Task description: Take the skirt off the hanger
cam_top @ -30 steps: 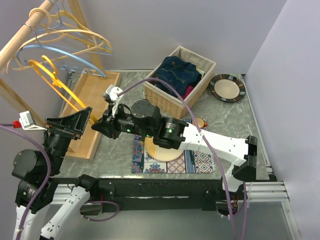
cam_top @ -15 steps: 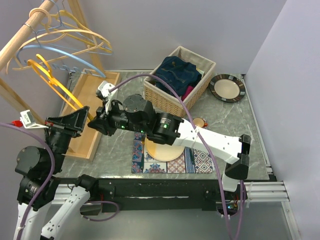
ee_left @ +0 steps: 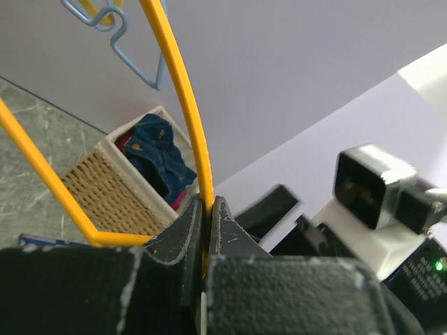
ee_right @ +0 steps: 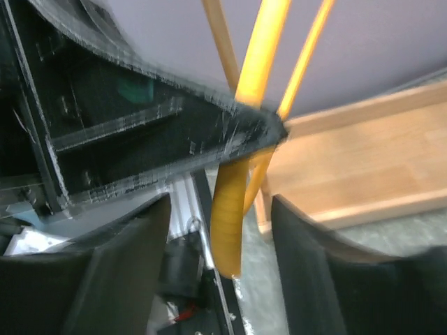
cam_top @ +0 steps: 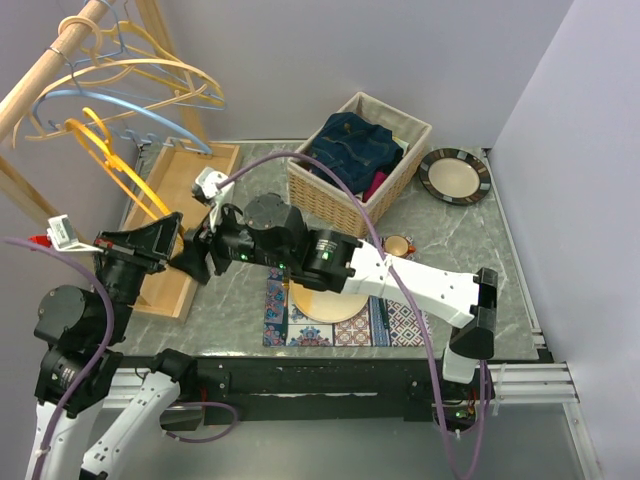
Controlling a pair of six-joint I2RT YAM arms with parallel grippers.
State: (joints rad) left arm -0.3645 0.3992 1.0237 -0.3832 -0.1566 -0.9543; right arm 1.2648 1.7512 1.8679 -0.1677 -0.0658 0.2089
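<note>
A bare yellow hanger (cam_top: 110,165) hangs at the left, below the wooden rail. My left gripper (cam_top: 178,232) is shut on its thin yellow bar (ee_left: 183,105), pinched between the black pads (ee_left: 207,209). My right gripper (cam_top: 195,252) is open, its fingers standing on either side of the hanger's thick lower end (ee_right: 230,230) without touching it. No cloth hangs on this hanger. A blue denim garment (cam_top: 355,145) lies in the wicker basket (cam_top: 330,200); I cannot tell whether it is the skirt.
A wooden tray (cam_top: 185,195) lies under the hanger. Several other hangers (cam_top: 130,75) hang on the rail at top left. A patterned mat with a round wooden disc (cam_top: 330,305), a small cup (cam_top: 398,245) and a dark-rimmed plate (cam_top: 455,175) sit to the right.
My left gripper has closed onto the yellow hanger. My right gripper has opened off the hanger's end and its arm has stretched a little further left.
</note>
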